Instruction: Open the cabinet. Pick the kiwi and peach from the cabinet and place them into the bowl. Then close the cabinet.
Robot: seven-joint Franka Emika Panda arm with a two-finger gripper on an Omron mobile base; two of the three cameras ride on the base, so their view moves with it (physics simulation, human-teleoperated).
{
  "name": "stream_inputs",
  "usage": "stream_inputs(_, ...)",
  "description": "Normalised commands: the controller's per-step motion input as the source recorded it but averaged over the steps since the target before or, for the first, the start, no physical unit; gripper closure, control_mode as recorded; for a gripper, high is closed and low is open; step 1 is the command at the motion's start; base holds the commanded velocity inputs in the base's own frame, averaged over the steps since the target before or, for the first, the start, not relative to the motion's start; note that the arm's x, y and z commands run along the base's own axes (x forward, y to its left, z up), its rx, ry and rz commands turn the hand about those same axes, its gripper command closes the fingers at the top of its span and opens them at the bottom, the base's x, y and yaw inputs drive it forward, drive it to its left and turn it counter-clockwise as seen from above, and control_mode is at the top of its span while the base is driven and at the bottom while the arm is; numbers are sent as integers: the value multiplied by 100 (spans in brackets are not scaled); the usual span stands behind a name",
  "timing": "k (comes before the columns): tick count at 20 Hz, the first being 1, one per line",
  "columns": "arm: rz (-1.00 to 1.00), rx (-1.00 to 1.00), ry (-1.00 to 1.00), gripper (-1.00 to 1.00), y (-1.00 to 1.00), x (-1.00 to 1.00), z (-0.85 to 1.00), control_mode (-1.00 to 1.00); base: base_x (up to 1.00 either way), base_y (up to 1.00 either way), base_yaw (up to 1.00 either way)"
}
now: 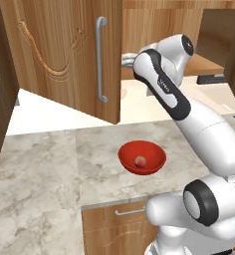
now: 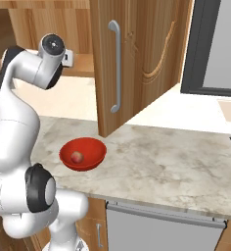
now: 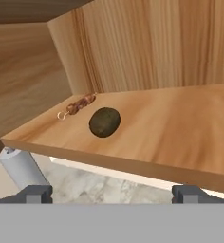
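Both carved doors of the wooden cabinet (image 1: 59,50) (image 2: 142,54) stand swung open, each with a long silver bar handle (image 1: 100,60) (image 2: 116,66). The dark brown-green kiwi (image 3: 104,122) lies on the cabinet shelf (image 3: 175,128), a short way ahead of my gripper (image 3: 113,193). The gripper is open, with nothing between its fingertips (image 3: 38,192). My hand (image 1: 128,61) (image 2: 68,58) reaches in at shelf height between the doors. The peach (image 1: 139,161) (image 2: 77,157) rests inside the red bowl (image 1: 127,154) (image 2: 94,149) on the counter below.
A small brown skewer-like item (image 3: 78,105) lies behind the kiwi near the cabinet's back corner. A grey bar (image 3: 19,166) rises at the lower left of the hand view. The marble counter (image 1: 40,169) (image 2: 166,162) spreads around the bowl. A drawer handle (image 1: 129,211) sits below.
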Motion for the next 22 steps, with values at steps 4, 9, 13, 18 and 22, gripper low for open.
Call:
stream_inputs(4,0,0,2,-100,22,15,4,-100,0,0,0)
stream_inputs(9,0,0,2,-100,20,14,0,-100,0,0,0)
stream_inputs(13,0,0,1,-100,10,17,0,-100,0,0,0)
stream_inputs(18,0,0,1,-100,5,15,0,-100,0,0,0)
stream_inputs(22,1,0,5,-100,8,23,0,-100,0,0,0)
